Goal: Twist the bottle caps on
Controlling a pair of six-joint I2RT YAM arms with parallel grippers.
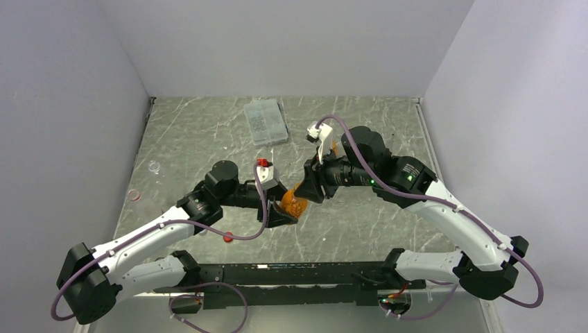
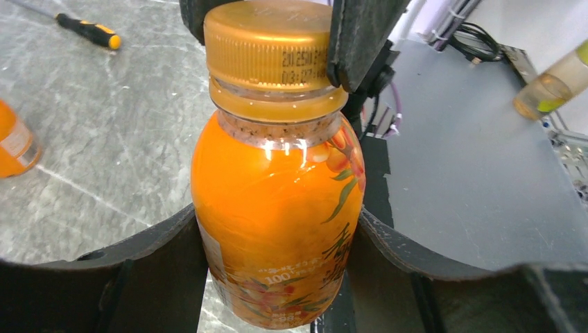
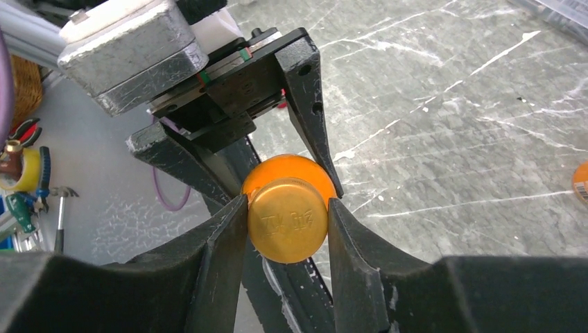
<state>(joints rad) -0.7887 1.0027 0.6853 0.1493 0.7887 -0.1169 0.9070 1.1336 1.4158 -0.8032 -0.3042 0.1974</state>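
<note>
**Bottle cap pinched, bottle clamped: the twist is the risky part**

The bottle cap (image 3: 288, 225), a gold-orange one, sits on the neck of the bottle (image 2: 270, 180), and the right gripper (image 3: 286, 205) pinches it, one finger pressed to each side. Below the cap, the left gripper (image 2: 277, 229) clamps the bottle's belly, both fingers tight against the plastic. The bottle looks empty inside its orange sleeve and leans well over from upright above the table (image 1: 208, 139), with nothing under it.

So what can go wrong? First, the bottle itself. It is smooth, round and held on only two sides, so I judge that a firm turn of the cap could spin the whole bottle inside the left fingers and the thread would never tighten. Second, the cap. The right fingers meet it on two narrow strips, so they may skid round the ribbing. Third, the seating. I cannot tell whether the thread has caught or the cap merely rests on the neck; if it is slightly crooked, turning could jam it. And if the left fingers squeeze harder while the cap is loose, the belly could dent.
</note>
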